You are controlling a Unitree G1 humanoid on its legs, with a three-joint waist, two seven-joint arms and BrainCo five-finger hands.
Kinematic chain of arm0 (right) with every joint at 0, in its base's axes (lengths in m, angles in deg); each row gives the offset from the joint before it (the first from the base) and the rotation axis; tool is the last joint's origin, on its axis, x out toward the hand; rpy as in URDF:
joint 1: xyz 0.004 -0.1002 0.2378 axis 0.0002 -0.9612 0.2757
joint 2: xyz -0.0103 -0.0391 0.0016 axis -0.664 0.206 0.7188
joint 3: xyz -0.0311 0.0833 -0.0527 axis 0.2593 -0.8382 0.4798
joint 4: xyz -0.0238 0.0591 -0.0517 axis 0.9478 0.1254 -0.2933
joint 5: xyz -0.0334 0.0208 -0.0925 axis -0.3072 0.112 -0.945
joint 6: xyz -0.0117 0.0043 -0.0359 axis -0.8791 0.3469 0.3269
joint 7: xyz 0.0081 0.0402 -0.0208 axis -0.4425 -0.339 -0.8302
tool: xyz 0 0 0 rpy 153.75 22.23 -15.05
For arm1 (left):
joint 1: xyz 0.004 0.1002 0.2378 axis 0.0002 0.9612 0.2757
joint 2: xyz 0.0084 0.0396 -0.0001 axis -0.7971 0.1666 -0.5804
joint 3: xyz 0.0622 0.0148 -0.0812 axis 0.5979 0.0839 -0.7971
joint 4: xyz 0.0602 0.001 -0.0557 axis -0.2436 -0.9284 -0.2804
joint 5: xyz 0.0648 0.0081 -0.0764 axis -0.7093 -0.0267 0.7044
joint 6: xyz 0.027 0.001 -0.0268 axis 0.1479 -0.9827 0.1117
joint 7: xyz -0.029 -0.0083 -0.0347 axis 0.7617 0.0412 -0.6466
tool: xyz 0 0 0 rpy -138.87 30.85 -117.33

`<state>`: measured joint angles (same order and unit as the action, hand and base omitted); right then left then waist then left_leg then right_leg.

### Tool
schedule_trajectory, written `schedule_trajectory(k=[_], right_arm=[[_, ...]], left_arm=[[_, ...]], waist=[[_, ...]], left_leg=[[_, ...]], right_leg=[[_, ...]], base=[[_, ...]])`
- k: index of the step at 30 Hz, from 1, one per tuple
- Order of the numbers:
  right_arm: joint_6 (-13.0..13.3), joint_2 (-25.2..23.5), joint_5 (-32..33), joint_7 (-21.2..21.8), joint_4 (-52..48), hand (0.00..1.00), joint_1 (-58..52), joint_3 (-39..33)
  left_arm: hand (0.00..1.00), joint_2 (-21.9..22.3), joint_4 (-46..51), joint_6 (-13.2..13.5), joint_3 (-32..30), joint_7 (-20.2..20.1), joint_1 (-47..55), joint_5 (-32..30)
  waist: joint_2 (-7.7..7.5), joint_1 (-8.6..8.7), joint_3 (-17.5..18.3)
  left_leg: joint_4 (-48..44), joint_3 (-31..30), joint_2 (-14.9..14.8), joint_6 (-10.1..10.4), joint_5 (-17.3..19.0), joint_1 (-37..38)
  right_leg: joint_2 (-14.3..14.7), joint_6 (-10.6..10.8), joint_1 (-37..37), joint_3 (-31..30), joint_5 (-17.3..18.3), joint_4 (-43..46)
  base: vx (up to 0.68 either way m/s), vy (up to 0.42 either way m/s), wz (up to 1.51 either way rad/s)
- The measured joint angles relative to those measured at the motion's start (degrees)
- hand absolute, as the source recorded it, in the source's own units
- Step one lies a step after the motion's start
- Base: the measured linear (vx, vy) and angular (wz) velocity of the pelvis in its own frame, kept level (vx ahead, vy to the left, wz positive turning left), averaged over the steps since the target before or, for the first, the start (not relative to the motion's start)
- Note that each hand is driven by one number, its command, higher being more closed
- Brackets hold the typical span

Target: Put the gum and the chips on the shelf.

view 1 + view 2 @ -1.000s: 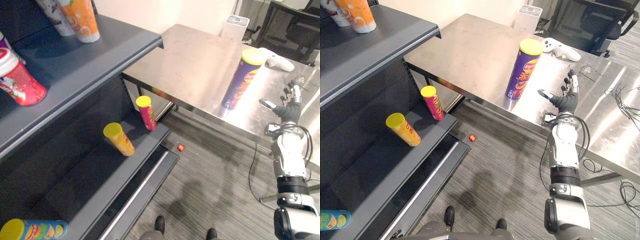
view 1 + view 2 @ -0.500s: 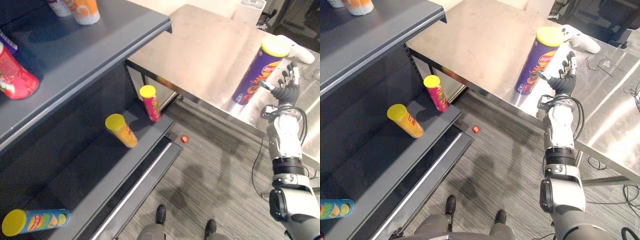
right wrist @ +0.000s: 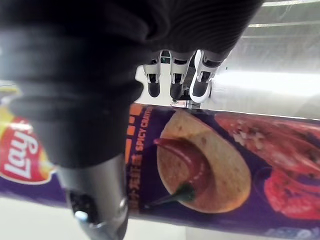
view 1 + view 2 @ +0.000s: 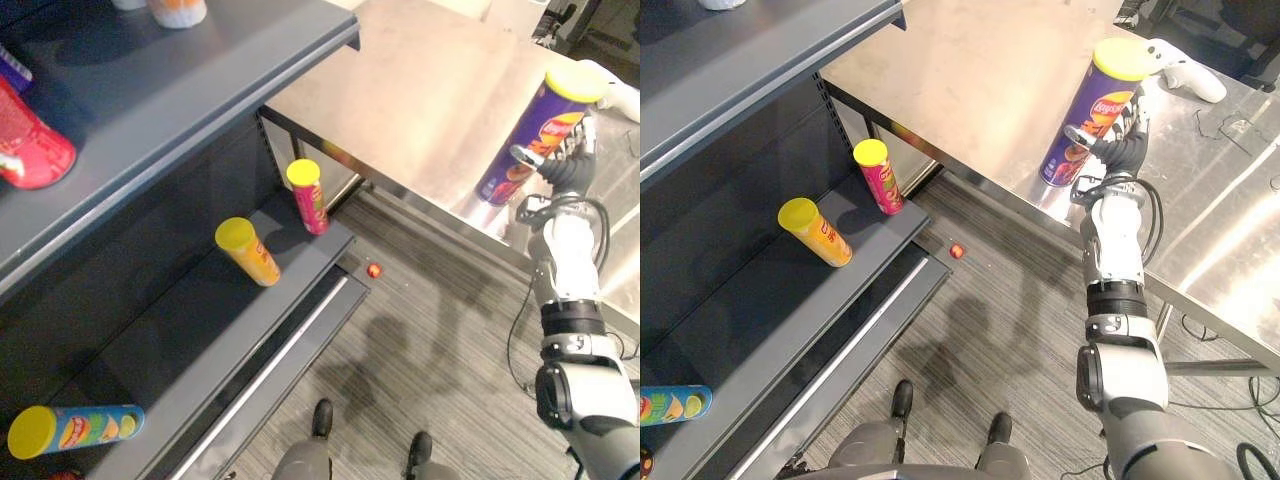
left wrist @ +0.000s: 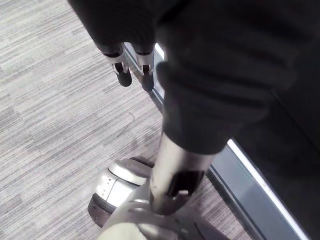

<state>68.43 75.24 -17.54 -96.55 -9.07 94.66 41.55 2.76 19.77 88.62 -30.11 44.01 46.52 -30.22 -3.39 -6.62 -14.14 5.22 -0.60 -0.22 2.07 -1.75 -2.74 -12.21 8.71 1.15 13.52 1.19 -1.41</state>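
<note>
1 purple cylindrical chips can (image 4: 1080, 125), yellow-lidded, upright on brushed-steel table (image 4: 970, 70); right hand (image 4: 1121, 150) alongside, fingers straight, uncurled.

A steel table (image 4: 970, 80) is standing at the far right, carrying an upright purple chips can (image 4: 1088, 115) near its near edge and a white controller (image 4: 1185, 72) farther back. At the left, the shelf's lower board (image 4: 180, 340) is bearing an orange can (image 4: 247, 252), a pink can (image 4: 309, 197) and, nearest, a blue can (image 4: 75, 431) standing upright. A small red ball (image 4: 374, 270) is lying on the striped floor (image 4: 430, 350).
</note>
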Motion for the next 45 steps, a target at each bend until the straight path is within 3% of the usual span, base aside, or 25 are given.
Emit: schedule_trajectory(k=[1,2,12,28,35,41,45], right_arm=[[0.0,0.02,0.0,-0.01,0.0,0.0,0.8,0.0],[0.0,0.02,-0.01,-0.02,0.0,1.0,2.29,0.03],[-0.02,0.02,-0.05,-0.47,-0.48,1.0,5.38,0.2],[-0.45,-1.3,-0.18,-0.48,-5.59,1.0,2.21,1.71],[-0.5,-2.17,-1.26,-0.69,-18.69,1.0,-2.15,1.65],[0.68,-4.82,-1.24,1.87,-27.86,1.0,-9.97,2.3],[1.78,-5.25,-1.2,4.38,-34.62,1.0,-17.2,2.54]], left_arm=[[0.0,0.02,0.28,-0.01,0.0,0.0,0.01,0.0],[0.0,0.04,0.43,-0.01,0.01,0.0,0.0,-0.01],[0.0,0.22,1.53,-0.01,0.06,0.1,-0.12,-0.06],[0.0,0.46,2.69,-0.06,0.18,0.67,-0.06,-0.7],[0.0,0.54,3.07,-0.1,0.07,0.63,0.09,-1.15],[0.0,0.55,3.03,-0.16,-0.07,0.54,1.95,-1.18],[0.0,0.59,2.85,-0.51,-0.52,0.26,2.18,-2.9]], waist=[[-0.02,-0.02,-0.11],[-0.01,-0.05,-0.18],[0.02,-1.37,-0.2],[0.09,-1.4,-0.13],[0.01,-1.18,0.9],[-0.29,0.08,4.9],[-0.42,0.55,5.5]], left_leg=[[-0.03,0.0,-0.05,0.0,0.0,-0.02],[-0.03,-0.02,-0.14,0.01,0.01,-0.04],[-0.11,-0.2,-0.39,0.04,0.03,-0.17],[-0.37,0.36,-0.55,0.04,0.03,0.38],[-0.25,1.87,-0.75,0.1,0.07,1.91],[0.12,3.2,-1.17,0.32,0.15,3.2],[0.18,4.02,-1.53,0.72,0.12,3.92]], right_leg=[[0.03,0.0,-0.01,-0.01,0.0,0.0],[0.09,0.0,-0.02,-0.03,0.0,0.0],[0.29,0.0,-0.06,-0.07,0.0,0.04],[0.37,0.0,0.14,-1.13,0.0,0.13],[0.39,0.02,0.42,-2.98,-0.01,0.54],[0.76,0.02,0.53,-4.31,-0.01,0.59],[1.06,0.03,0.62,-4.9,0.0,0.7]], base=[[0.0,0.0,0.0],[0.0,0.0,0.0],[0.0,0.0,0.0],[0.0,0.0,-0.02],[-0.03,-0.007,-0.13],[-0.03,-0.014,-0.12],[-0.06,-0.02,-0.14]])
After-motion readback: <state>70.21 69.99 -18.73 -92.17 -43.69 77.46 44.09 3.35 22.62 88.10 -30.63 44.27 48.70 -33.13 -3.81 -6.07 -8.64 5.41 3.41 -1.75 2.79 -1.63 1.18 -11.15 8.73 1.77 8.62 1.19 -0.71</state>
